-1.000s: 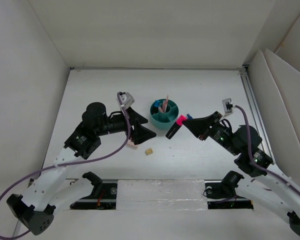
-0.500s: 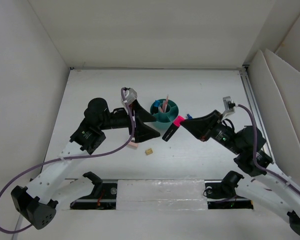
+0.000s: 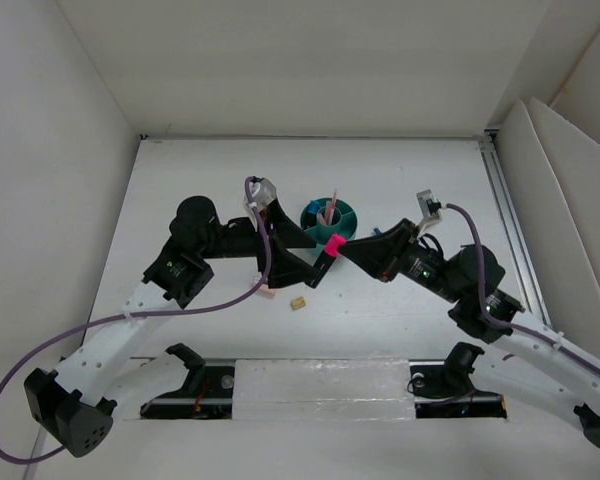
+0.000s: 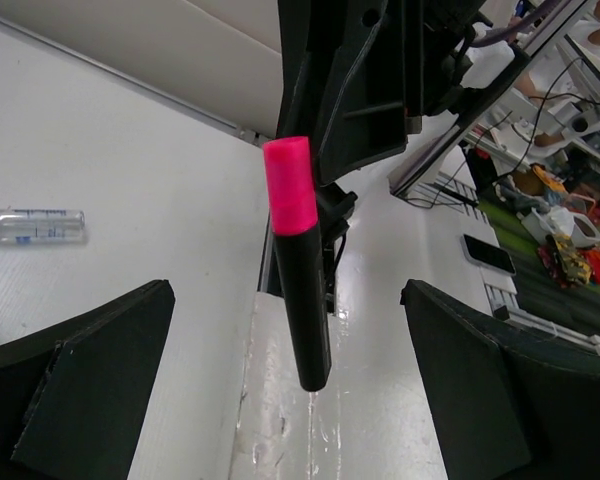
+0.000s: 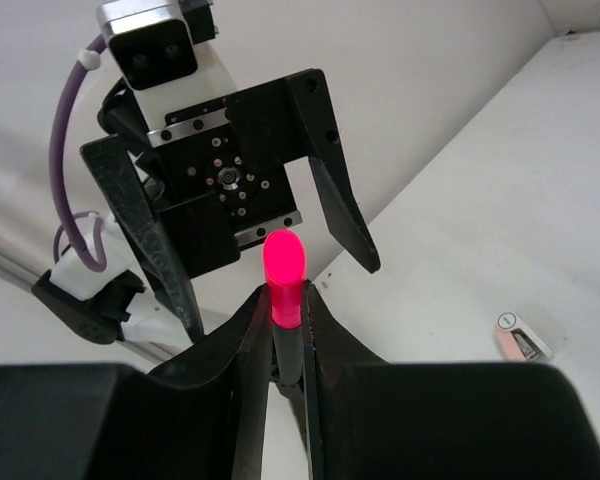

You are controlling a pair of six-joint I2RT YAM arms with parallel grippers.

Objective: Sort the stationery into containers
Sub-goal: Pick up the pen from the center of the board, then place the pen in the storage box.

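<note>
1. Marker (image 3: 322, 264), black with a pink end, is now hanging off the table between the two grippers, just on the near side of the teal organizer (image 3: 309, 219). Half a second ago it was sitting further right, outside the left gripper (image 3: 302, 254).
2. Right gripper (image 3: 341, 250) is clamping it by the pink end and has been carrying it leftward. The right arm is reaching further across than before.
3. Left gripper is hardly shifting since the earlier frame. Its fingers (image 4: 90, 400) are standing wide apart with the marker between them, touching neither.
4. Small blue-tipped item is still showing just past the right gripper's fingers.
5. Clear bottle (image 4: 35, 223) is showing only in the left wrist view, lying flat on the table. From above I can't make it out.
6. Pink eraser (image 3: 265, 292) is peeking out from under the left gripper, partly covered. Tan block (image 3: 298, 303) is lying near it in the open.
7. Pink pen (image 3: 325, 212) is standing in the organizer's central cup. What's lying in the outer compartments is too small to read.
</note>
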